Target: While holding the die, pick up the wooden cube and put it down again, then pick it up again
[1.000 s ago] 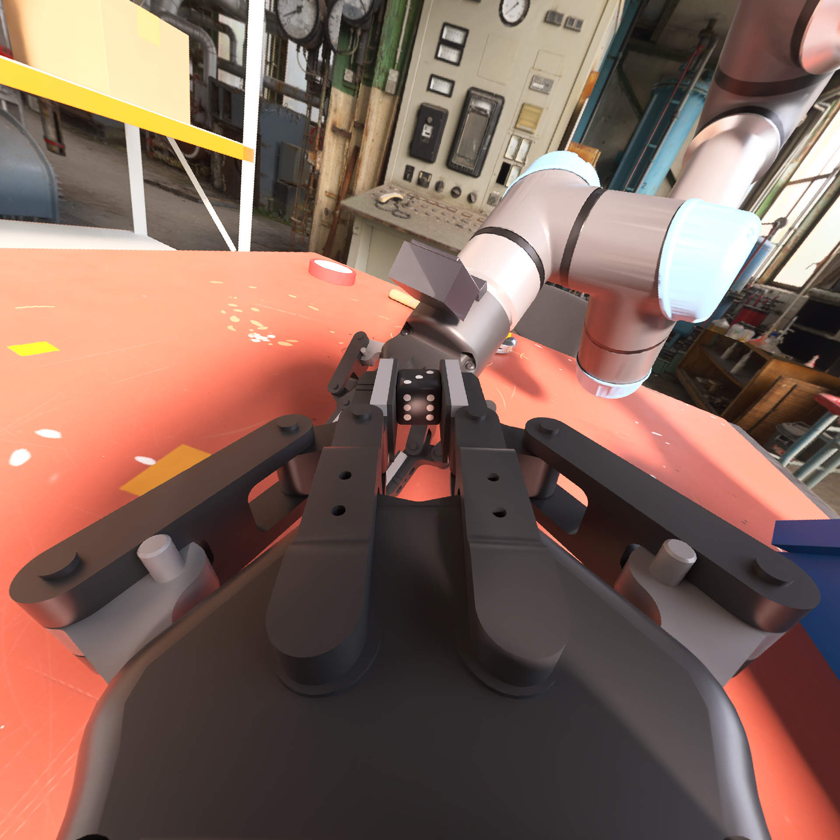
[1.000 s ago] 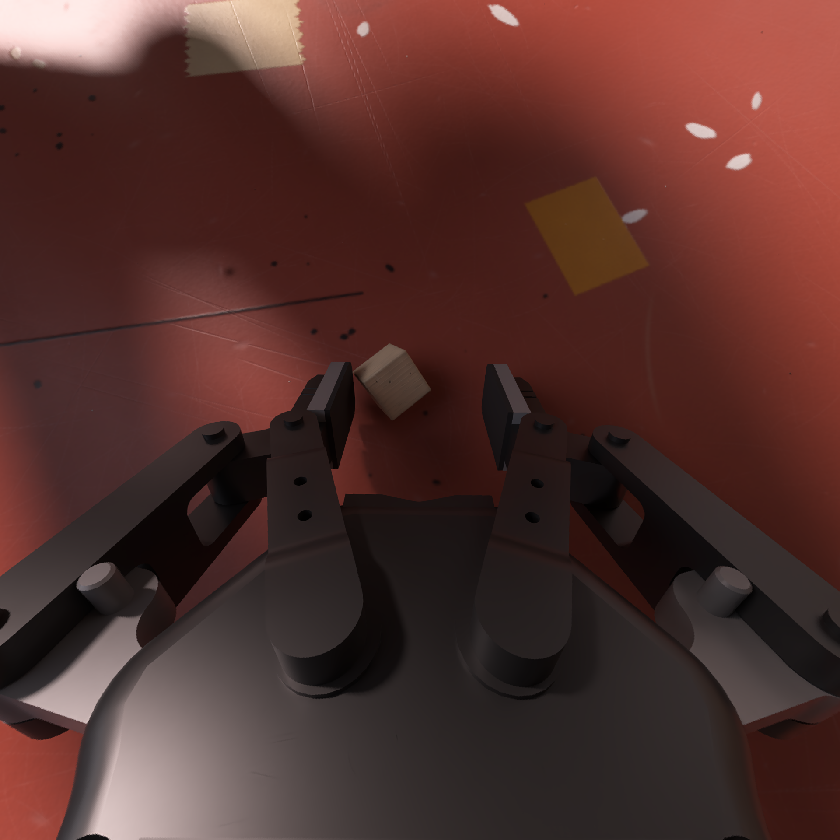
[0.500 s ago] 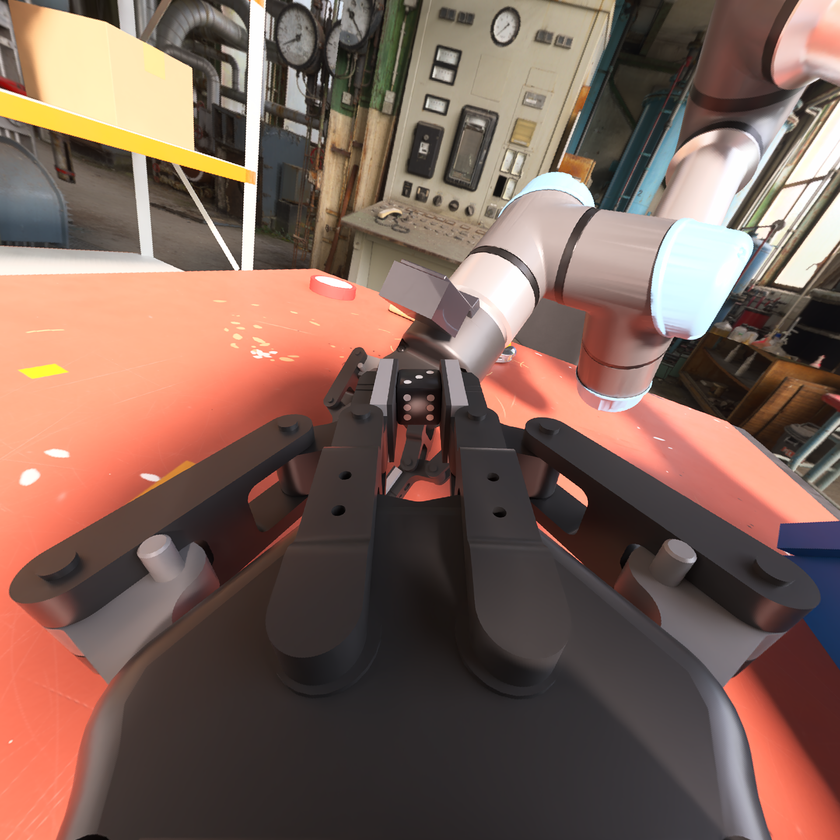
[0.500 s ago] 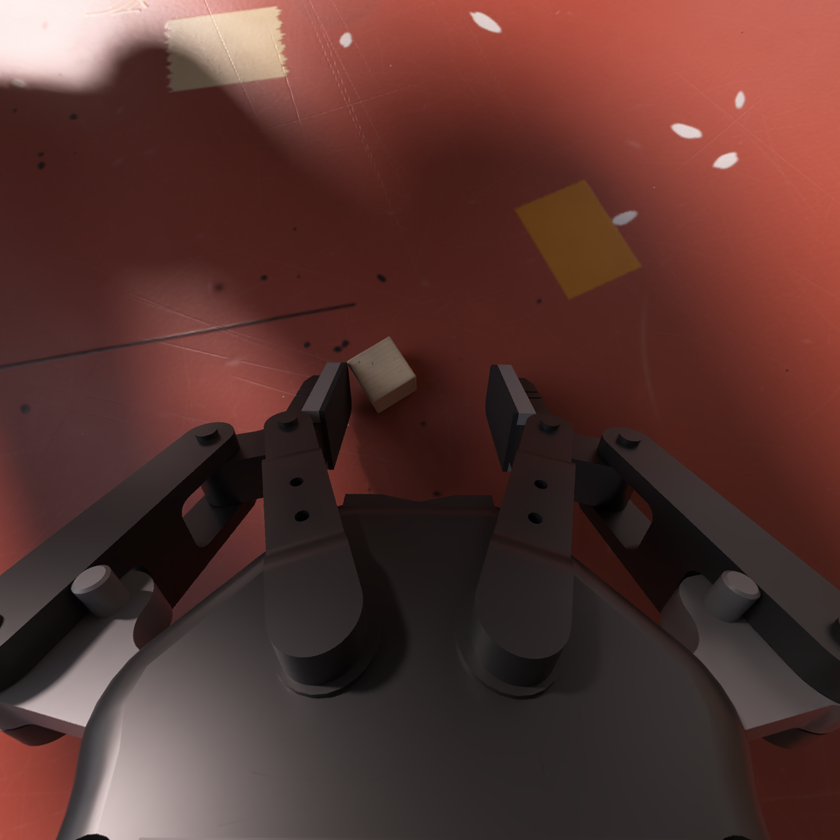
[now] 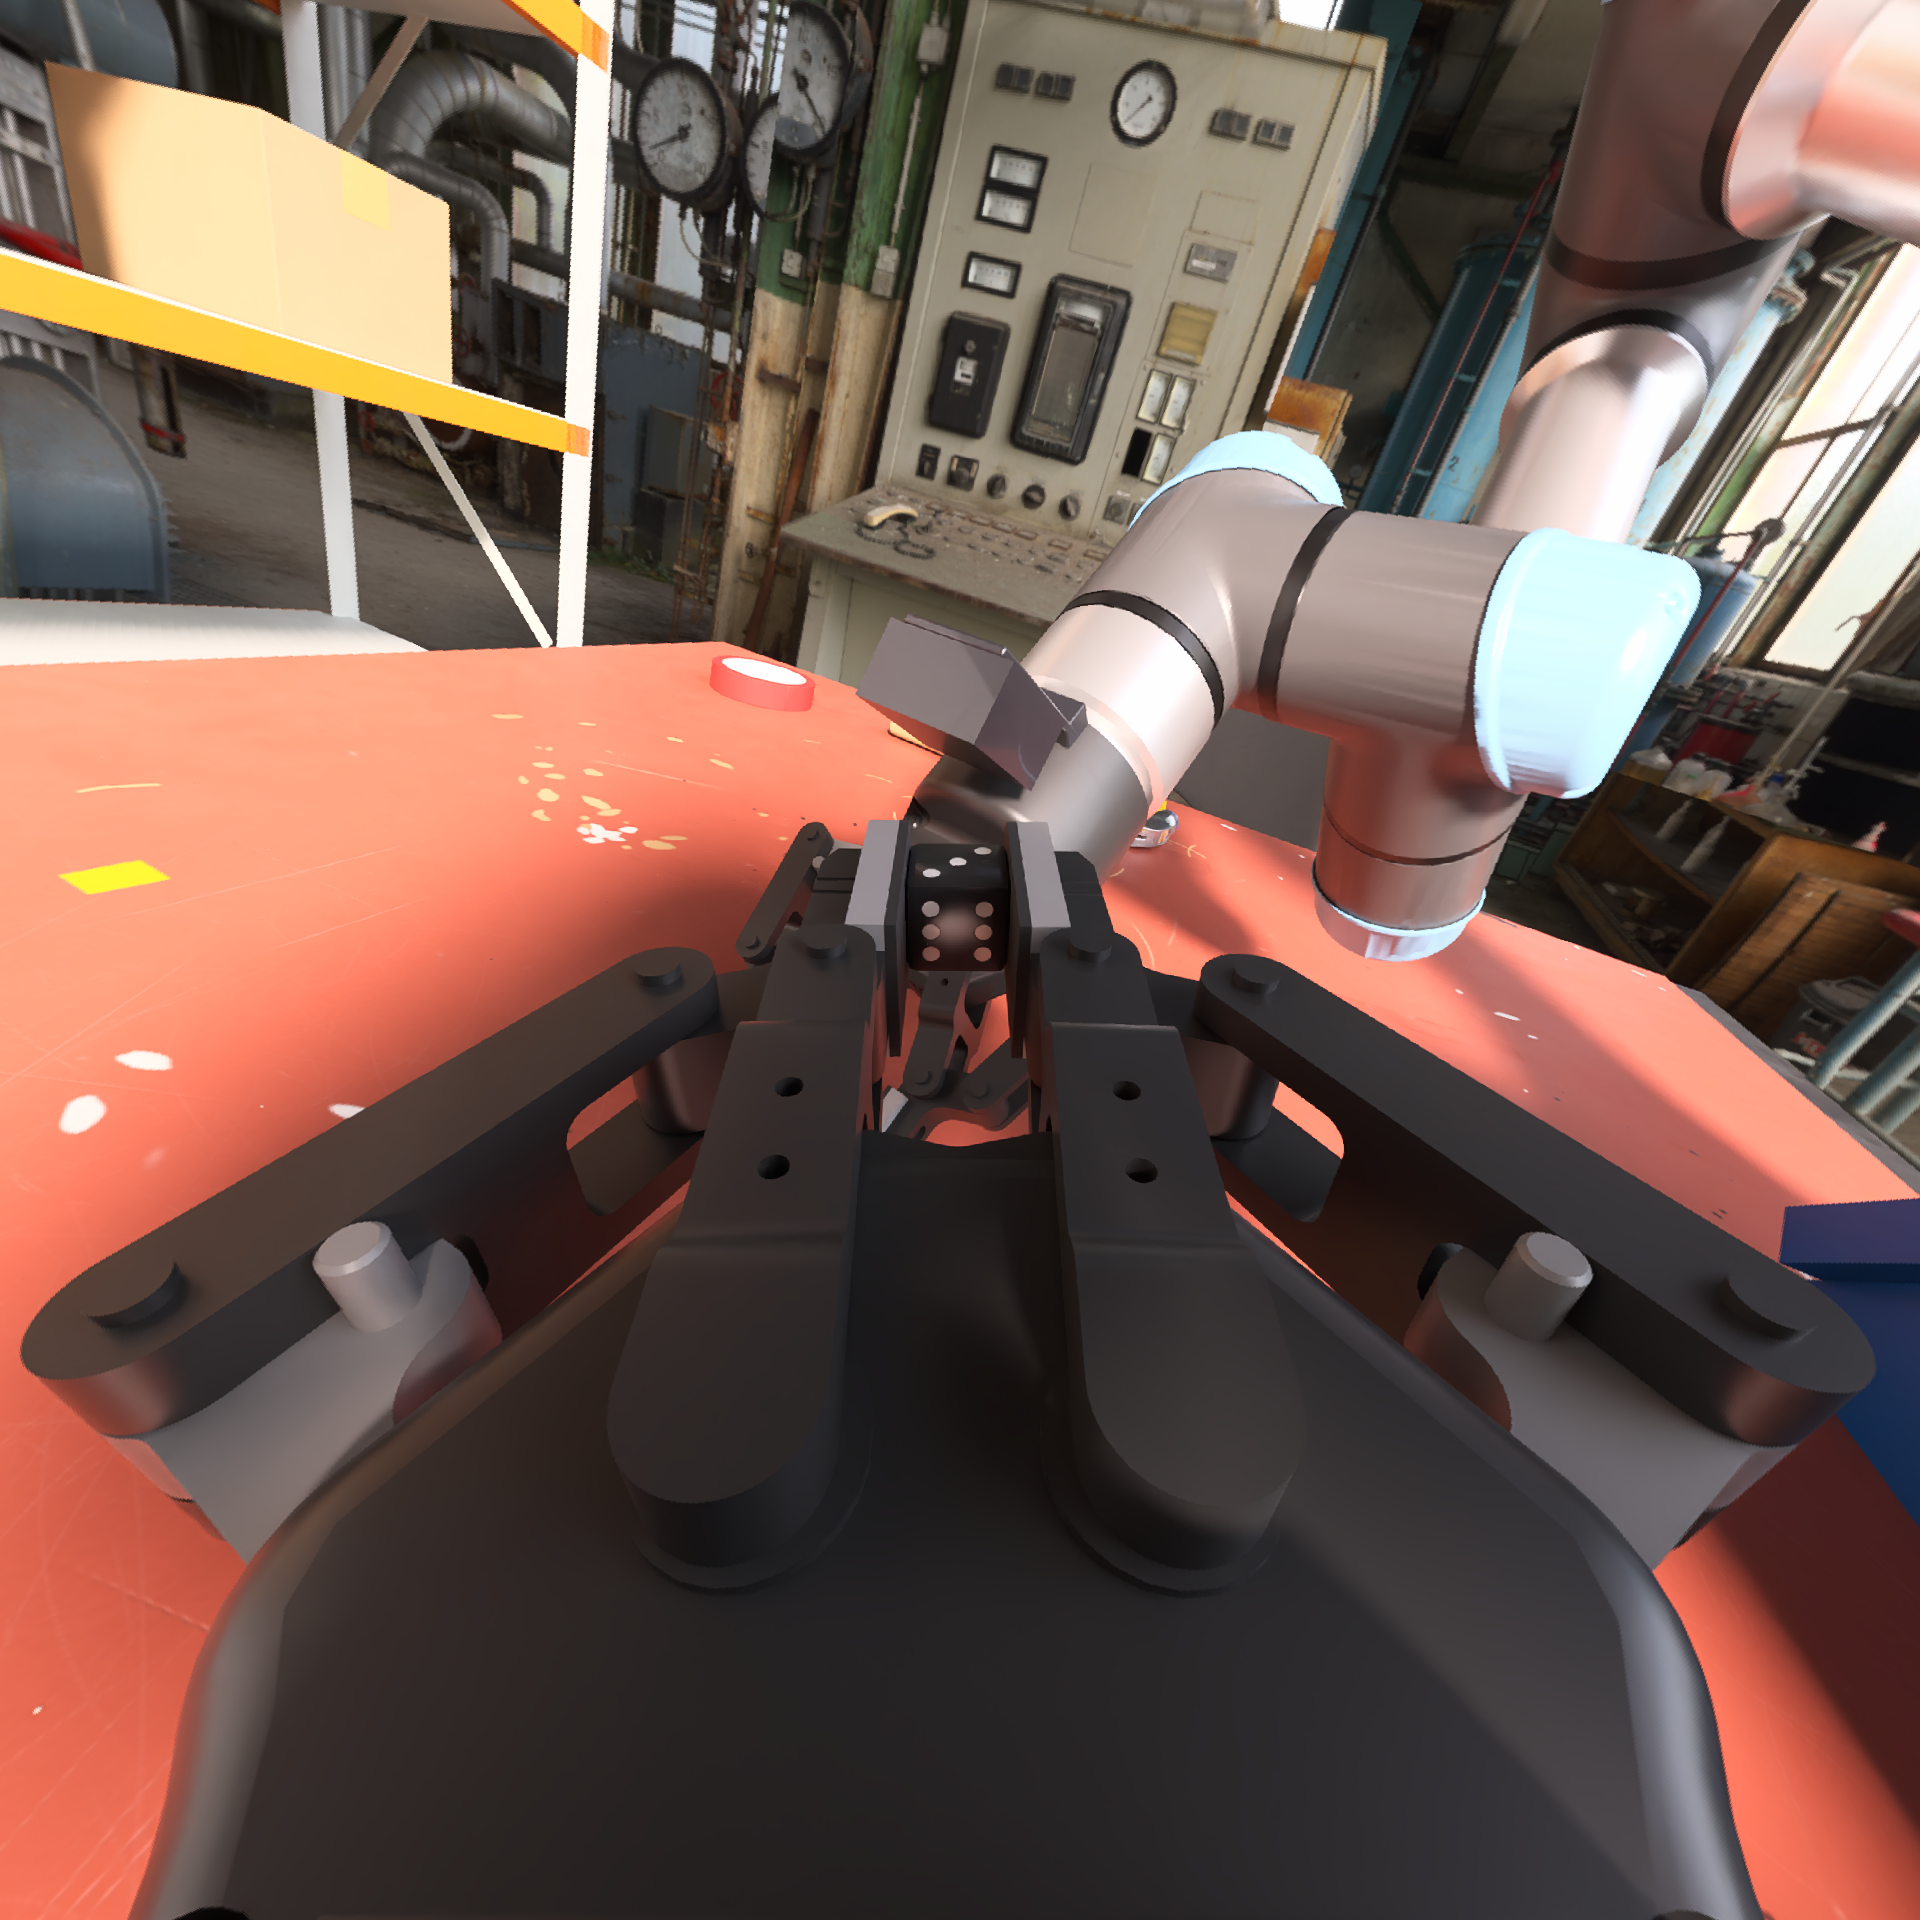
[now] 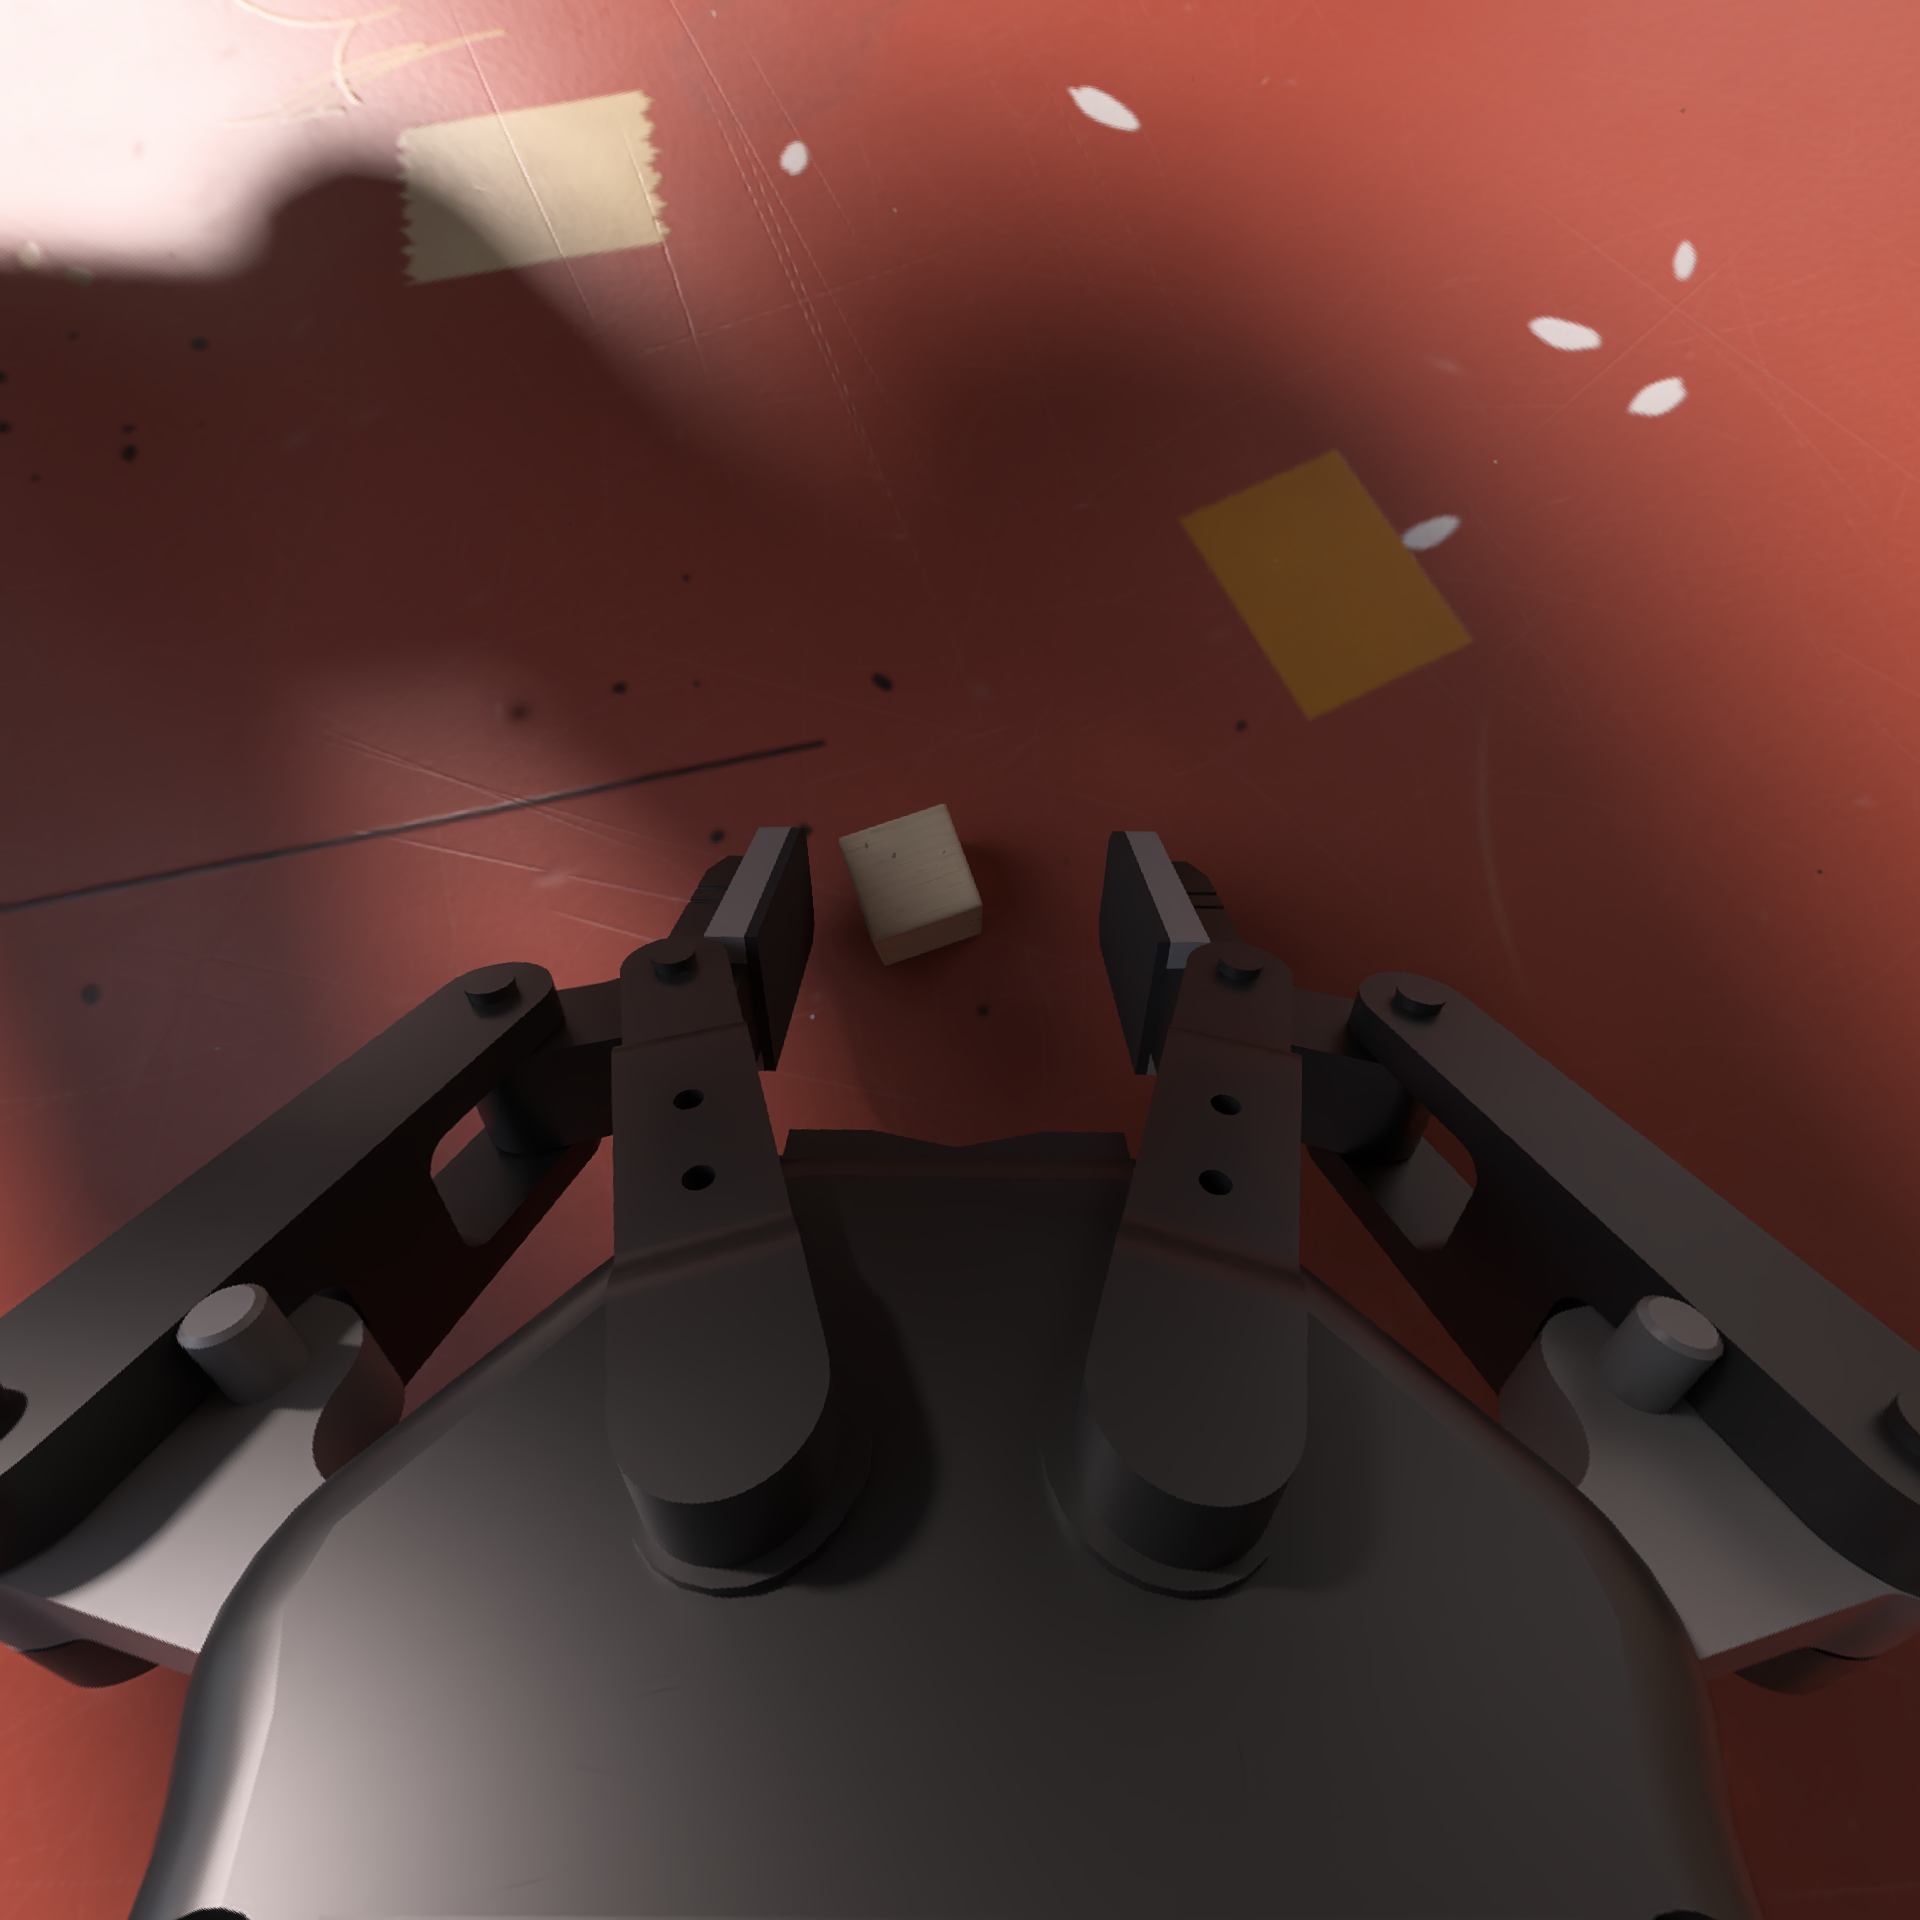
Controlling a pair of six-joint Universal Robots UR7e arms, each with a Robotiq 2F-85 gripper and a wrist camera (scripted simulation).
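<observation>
My left gripper (image 5: 957, 914) is shut on a black die with white pips (image 5: 957, 906) and holds it above the red table (image 5: 312, 831). The right arm (image 5: 1299, 644) shows behind it, reaching down to the table. In the right wrist view, a small pale wooden cube (image 6: 911, 881) lies on the red table (image 6: 1039, 520). My right gripper (image 6: 951, 935) is open and empty above it. The cube sits between the fingertips, closer to the left finger (image 6: 774, 914), and touches neither.
A red tape roll (image 5: 762, 683) lies near the table's far edge. A dark blue box (image 5: 1860, 1309) stands at the right edge. Flat yellow (image 6: 1325, 582) and beige (image 6: 530, 185) tape patches mark the table. A shelf with a cardboard box (image 5: 249, 229) stands behind.
My right gripper has shifted so the wooden cube now lies more squarely between the open fingers. The left gripper has tilted up slightly with the die still held.
</observation>
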